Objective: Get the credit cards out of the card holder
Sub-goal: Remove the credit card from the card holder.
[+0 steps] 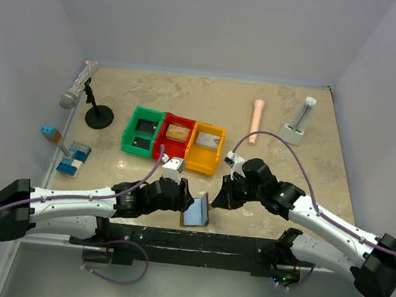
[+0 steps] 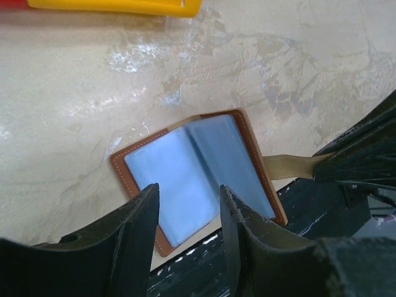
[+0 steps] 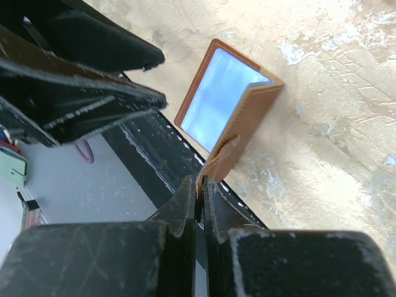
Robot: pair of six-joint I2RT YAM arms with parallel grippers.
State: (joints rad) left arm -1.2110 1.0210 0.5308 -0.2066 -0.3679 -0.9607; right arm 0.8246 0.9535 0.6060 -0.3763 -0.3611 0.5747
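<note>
The small brown leather bifold card holder (image 1: 197, 211) sits spread open at the tabletop's near edge, about midway along it, with its pale blue-grey inside showing and one flap tilted up. The right gripper (image 3: 201, 185) is clamped on its brown strap tab (image 3: 219, 162). The left gripper (image 2: 189, 198) hovers just over the open inside, fingers apart. Green, red and yellow plastic bins (image 1: 205, 148) stand farther back.

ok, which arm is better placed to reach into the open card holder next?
Left. The left hand is open, poised over the card holder and its blue inside. The right hand is shut on the strap, propping it open, so it's busy.
</note>
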